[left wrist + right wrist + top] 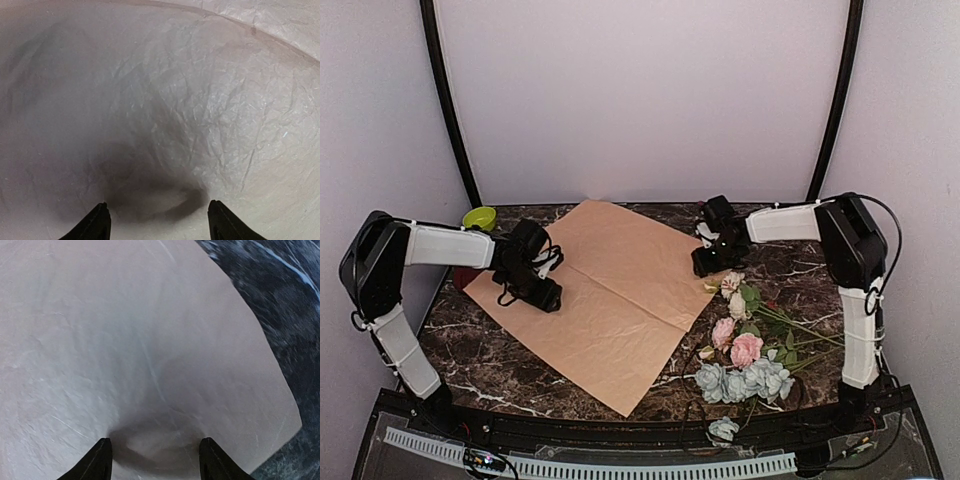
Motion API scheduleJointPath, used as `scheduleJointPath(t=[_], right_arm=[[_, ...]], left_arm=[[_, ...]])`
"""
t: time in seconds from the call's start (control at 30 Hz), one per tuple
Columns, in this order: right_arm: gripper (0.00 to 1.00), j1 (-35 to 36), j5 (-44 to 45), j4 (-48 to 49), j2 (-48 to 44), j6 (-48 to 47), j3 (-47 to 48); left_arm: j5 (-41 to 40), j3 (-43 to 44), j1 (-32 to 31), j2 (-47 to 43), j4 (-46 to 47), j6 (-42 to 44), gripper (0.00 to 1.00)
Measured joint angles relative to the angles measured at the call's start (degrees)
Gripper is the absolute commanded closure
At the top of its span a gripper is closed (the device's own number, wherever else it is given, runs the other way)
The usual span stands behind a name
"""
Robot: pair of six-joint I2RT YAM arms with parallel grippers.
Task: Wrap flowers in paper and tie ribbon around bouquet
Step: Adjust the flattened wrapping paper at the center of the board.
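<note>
Seeing a large thin rectangular sheet of beige-tan wrapping paper (610,290), lying flat and turned cornerwise on a dark, glossy, white-veined marble table (800,270), with straight fold creases crossing near its middle. Finding the black two-finger left gripper (548,297) bearing down on the sheet's left part, just inside the edge. Noticing, from the left wrist, its dark tapered fingertips (97,222) standing spread apart on finely crinkled, tissue-like paper (200,100), with a shadowed pucker rising between them; not pinching anything that shows. Finding the black right gripper (705,265) pressing at the sheet's right corner. Noticing, from the right wrist, its jaws likewise standing apart, tips (102,460) resting on smoother paper (125,340), a small raised wrinkle sitting between them, and blurred marble (300,315) showing past the corner. Spotting the loose handful of artificial roses (745,350) in pink, white and pale blue, lying on bare marble just right of the paper, soft ruffled heads pointing toward it, thin green stems fanning right. Spotting one pale blue head (723,430) lying apart at the near edge, and a small round lime-green bowl (480,217) sitting at the far left.
</note>
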Motion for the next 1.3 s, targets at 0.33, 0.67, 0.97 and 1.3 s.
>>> scheduleJointPath(t=[0.33,0.67,0.97,1.3], right_arm=[[0.43,-4.79,1.81,6.6,-10.67,5.4,-17.11],[0.44,-4.94,1.92,7.02,-19.87,7.8,-28.72],[0.41,-5.03,-5.05,-3.17,-27.61,8.13,-28.3],[0.45,-7.54,-1.07,-4.35,-9.94,1.97,-0.31]], left_arm=[[-2.89,6.62,-0.7,8.22,1.03,2.54,0.31],[-7.67,12.31,-0.87,12.13,0.9,6.69,0.29],[-11.58,14.08,-0.9,10.84,-3.37,9.92,0.29],[-10.47,17.09,-15.76,5.88,-2.19,9.9,0.33]])
